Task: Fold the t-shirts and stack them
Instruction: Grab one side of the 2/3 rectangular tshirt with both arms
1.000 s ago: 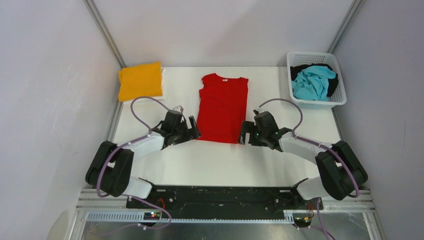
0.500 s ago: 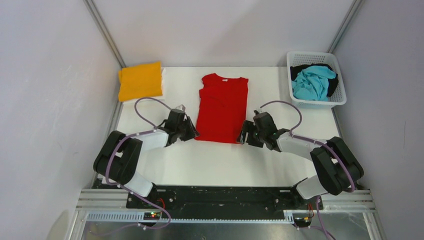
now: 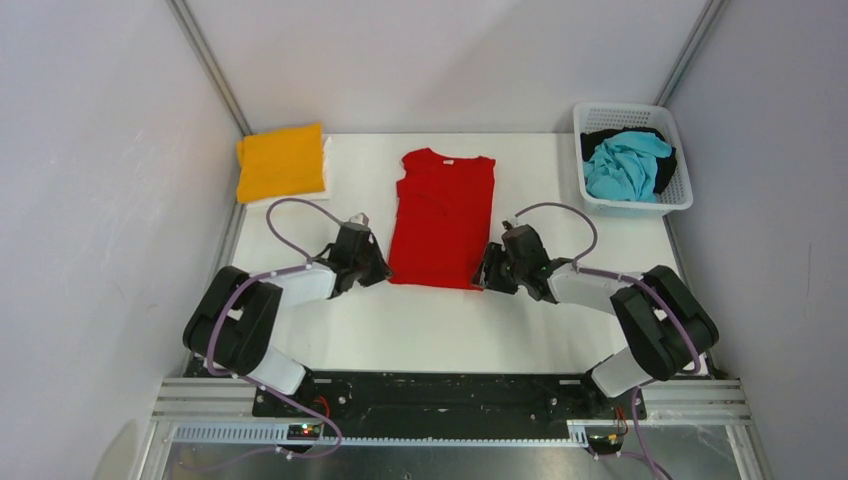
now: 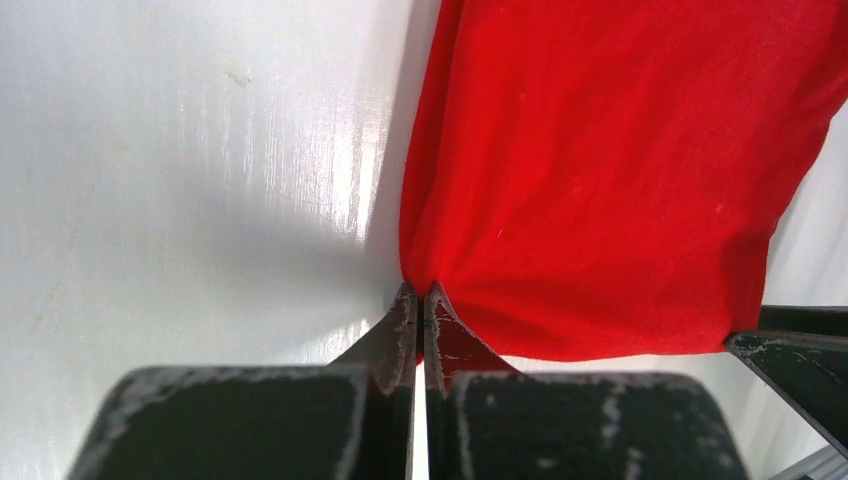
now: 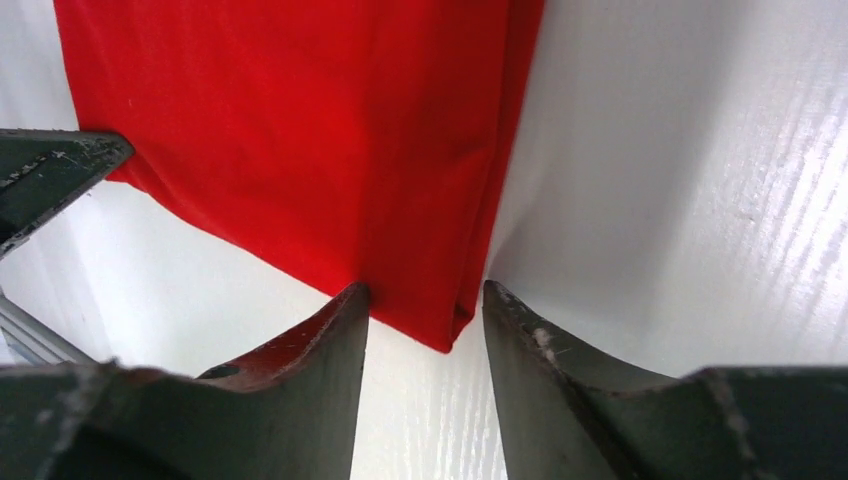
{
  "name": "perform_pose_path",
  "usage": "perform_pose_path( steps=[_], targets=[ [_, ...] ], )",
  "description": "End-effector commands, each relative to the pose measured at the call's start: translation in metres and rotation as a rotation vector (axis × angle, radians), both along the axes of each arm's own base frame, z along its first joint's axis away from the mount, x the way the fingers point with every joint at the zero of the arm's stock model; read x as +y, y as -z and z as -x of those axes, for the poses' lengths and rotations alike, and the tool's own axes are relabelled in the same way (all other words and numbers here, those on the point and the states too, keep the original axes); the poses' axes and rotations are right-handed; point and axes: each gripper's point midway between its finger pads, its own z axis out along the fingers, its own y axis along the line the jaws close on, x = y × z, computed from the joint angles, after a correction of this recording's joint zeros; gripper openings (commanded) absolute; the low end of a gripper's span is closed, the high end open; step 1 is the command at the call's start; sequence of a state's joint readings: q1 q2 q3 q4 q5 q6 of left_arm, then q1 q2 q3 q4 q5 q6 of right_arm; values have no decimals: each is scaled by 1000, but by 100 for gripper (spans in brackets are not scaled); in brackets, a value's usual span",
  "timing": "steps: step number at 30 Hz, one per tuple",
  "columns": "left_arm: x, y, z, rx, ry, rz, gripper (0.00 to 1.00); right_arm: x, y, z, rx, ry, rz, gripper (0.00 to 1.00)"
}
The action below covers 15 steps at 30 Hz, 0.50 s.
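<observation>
A bright red t-shirt (image 3: 445, 215) lies flat mid-table, sleeves folded in, neck at the far end. My left gripper (image 3: 383, 272) sits at its near left hem corner. In the left wrist view that gripper (image 4: 419, 292) is shut on a pinch of the red cloth (image 4: 600, 180), which puckers at the tips. My right gripper (image 3: 483, 277) is at the near right hem corner. Its jaws (image 5: 425, 290) stand apart on either side of the folded red corner (image 5: 440, 320), one fingertip touching the cloth.
A folded orange-yellow t-shirt (image 3: 282, 160) lies at the far left on a white one (image 3: 327, 162). A white lattice basket (image 3: 684, 196) at the far right holds a turquoise t-shirt (image 3: 625, 162) and a black one (image 3: 668, 168).
Both grippers moved in to the red shirt's near corners. The left one shut on the cloth; the right jaws narrowed around the corner.
</observation>
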State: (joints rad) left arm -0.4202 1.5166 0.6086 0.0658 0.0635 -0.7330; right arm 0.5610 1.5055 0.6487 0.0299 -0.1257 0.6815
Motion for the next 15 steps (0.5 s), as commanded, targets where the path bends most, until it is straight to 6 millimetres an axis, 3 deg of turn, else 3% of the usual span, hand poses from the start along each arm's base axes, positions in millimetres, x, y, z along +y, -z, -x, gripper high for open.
perform_pose_path(
  steps=[1,4,9,12,13,14,15],
  targets=[
    [16,17,21,68,-1,-99,0,8,14,6,43,-18,-19,46],
    [11,12,19,55,7,-91,0,10,19,8,57,-26,-21,39],
    [9,10,20,60,-8,-78,0,6,28,19,101,-27,18,18],
    [22,12,33,65,-43,-102,0,1,35,44,175,-67,70,7],
    [24,5,36,46,-49,-107,0,1,34,51,185,-87,81,6],
    [36,12,47,61,-77,-153,0,-4,39,64,227,-102,107,4],
    [36,3,51,29,-78,-152,0,-6,40,76,253,-129,124,3]
  ],
)
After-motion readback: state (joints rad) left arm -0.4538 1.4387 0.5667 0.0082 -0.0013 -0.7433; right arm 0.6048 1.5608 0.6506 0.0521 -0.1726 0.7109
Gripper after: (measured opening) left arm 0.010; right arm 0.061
